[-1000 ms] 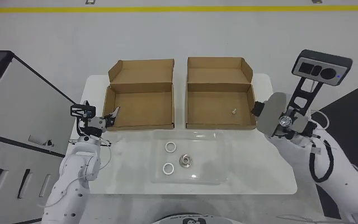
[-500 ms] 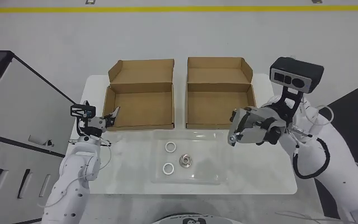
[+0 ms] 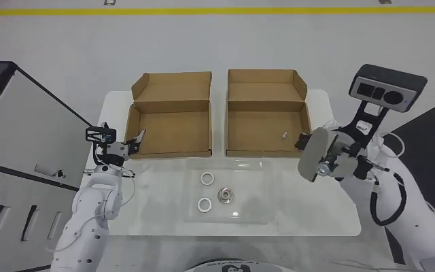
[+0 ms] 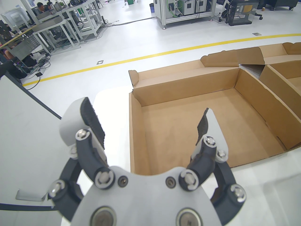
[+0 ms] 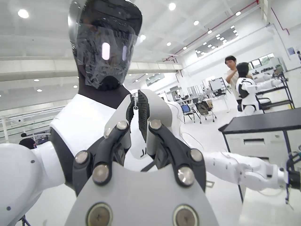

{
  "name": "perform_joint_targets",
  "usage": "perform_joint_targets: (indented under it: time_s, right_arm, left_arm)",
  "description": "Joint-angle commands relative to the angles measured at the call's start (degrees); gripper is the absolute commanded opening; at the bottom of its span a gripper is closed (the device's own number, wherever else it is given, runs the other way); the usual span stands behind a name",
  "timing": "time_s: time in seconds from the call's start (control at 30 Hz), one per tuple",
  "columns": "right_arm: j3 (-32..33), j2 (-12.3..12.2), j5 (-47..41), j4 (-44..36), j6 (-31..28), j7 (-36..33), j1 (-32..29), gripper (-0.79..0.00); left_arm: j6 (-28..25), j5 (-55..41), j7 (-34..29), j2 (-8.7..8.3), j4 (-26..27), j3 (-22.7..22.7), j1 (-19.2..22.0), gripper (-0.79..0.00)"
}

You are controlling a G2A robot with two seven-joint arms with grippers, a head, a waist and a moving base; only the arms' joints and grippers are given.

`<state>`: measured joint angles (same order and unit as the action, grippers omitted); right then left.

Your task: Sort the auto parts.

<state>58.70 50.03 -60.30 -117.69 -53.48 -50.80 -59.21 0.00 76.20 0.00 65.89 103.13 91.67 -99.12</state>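
At right fingertips: small silver threaded screw (image 5: 134, 102) pinched between the ribbed black pads (image 5: 142, 109), close to their tips.
Right gripper (image 5: 136, 97): almost closed, gap just the screw's width; raised off the white table (image 3: 306, 217), fingers beside the near right corner of the right brown cardboard box (image 3: 258, 132); top view too small to tell the grip.
Left gripper (image 4: 147, 114): fingers spread wide, nothing held; left brown cardboard box (image 4: 188, 128) has its near left corner just beyond the fingertips.
Right box floor: second small silver screw (image 3: 284, 134), near the right fingers.
Clear plastic tray (image 3: 251, 183): between the two grippers' fingers; holds two white rings (image 3: 206, 179) and a grey metal flanged bearing (image 3: 225, 196).
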Motion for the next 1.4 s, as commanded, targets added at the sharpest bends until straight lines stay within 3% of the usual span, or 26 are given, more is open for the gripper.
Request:
perform_joint_targets:
  time_s: [0.0, 0.17, 0.57, 1.37]
  right_arm:
    - [-0.35, 0.56, -1.74, -0.45, -1.45, 1.45, -0.02, -0.785]
    - [-0.44, 1.59, -1.57, -0.03, -1.49, 1.48, 0.22, -0.785]
    - [1.98, 2.16, 5.81, 0.97, 5.51, -5.52, -0.55, -0.785]
    - [1.89, 5.13, -0.56, -1.23, 3.12, -3.13, -1.95, -0.785]
  left_arm:
    - [0.00, 0.00, 0.00, 0.00, 0.00, 0.00, 0.00, 0.000]
    - [0.00, 0.00, 0.00, 0.00, 0.00, 0.00, 0.00, 0.000]
    - [0.00, 0.00, 0.00, 0.00, 0.00, 0.00, 0.00, 0.000]
    - [0.00, 0.00, 0.00, 0.00, 0.00, 0.00, 0.00, 0.000]
